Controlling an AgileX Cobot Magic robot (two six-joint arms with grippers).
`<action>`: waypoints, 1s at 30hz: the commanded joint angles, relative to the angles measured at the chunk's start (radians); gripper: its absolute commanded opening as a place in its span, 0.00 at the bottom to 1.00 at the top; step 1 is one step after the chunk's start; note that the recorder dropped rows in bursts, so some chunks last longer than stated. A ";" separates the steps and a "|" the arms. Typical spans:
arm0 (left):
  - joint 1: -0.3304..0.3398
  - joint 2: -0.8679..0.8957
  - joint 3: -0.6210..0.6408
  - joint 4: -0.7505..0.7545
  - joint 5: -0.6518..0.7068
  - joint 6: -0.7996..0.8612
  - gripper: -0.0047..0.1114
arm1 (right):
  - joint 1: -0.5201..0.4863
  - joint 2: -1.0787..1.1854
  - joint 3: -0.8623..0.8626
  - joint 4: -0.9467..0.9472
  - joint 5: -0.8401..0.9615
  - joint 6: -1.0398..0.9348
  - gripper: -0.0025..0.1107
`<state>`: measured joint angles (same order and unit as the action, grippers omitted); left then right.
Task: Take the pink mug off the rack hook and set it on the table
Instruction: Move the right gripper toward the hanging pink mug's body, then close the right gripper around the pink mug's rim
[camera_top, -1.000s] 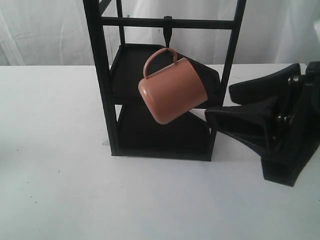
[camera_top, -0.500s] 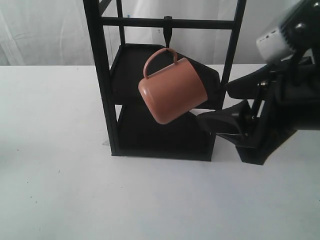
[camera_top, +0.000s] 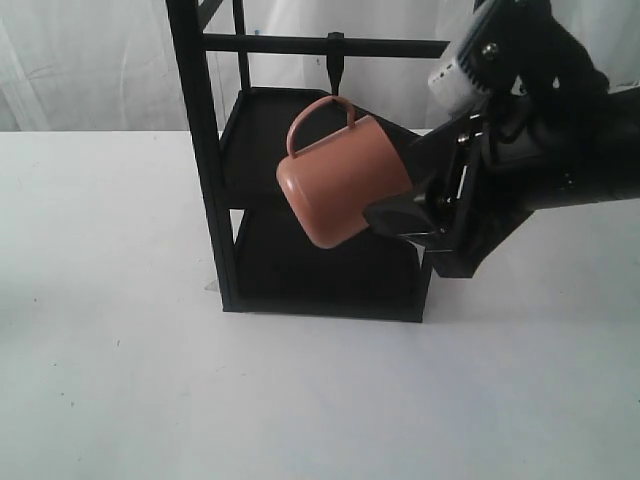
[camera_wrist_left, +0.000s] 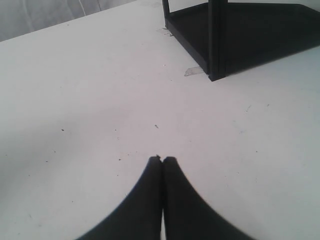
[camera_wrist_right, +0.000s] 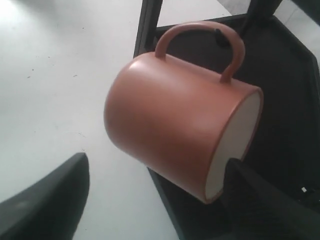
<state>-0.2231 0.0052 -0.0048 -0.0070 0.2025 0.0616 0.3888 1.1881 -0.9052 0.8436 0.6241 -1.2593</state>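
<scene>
While the pink mug (camera_top: 345, 185) hangs by its handle (camera_top: 322, 100) from the rack hook (camera_top: 337, 72) under the top crossbar (camera_top: 270, 43) of the black rack (camera_top: 205, 180), the right gripper (camera_top: 395, 185) is recorded at the mug's mouth end in the exterior view. Its jaws are spread wide, and contact cannot be confirmed. The mug is tilted, base toward the camera, clear of the white table (camera_top: 120, 360).

From the left wrist view, the left gripper (camera_wrist_left: 161, 161) is seen above the table (camera_wrist_left: 90, 90), its fingers pressed together with nothing between them. A lower corner of the rack (camera_wrist_left: 215, 45) is noted well apart.

From the right wrist view, the mug (camera_wrist_right: 170, 130) is framed between the widely parted fingers (camera_wrist_right: 50, 205) of the right gripper (camera_wrist_right: 157, 162). The hook (camera_wrist_right: 218, 36) is seen inside the handle (camera_wrist_right: 200, 26). One finger lies apart from the base end. The other is just beside the white mouth.
</scene>
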 joint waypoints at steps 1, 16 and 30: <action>0.003 -0.005 0.005 -0.003 0.001 -0.006 0.04 | 0.000 0.039 -0.023 0.057 0.010 -0.064 0.64; 0.003 -0.005 0.005 -0.003 0.001 -0.006 0.04 | 0.000 0.119 -0.029 0.274 0.110 -0.218 0.62; 0.003 -0.005 0.005 -0.003 0.001 -0.006 0.04 | 0.000 0.200 -0.029 0.400 0.108 -0.280 0.62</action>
<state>-0.2231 0.0052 -0.0048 -0.0070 0.2025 0.0616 0.3888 1.3758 -0.9281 1.2050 0.7337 -1.5126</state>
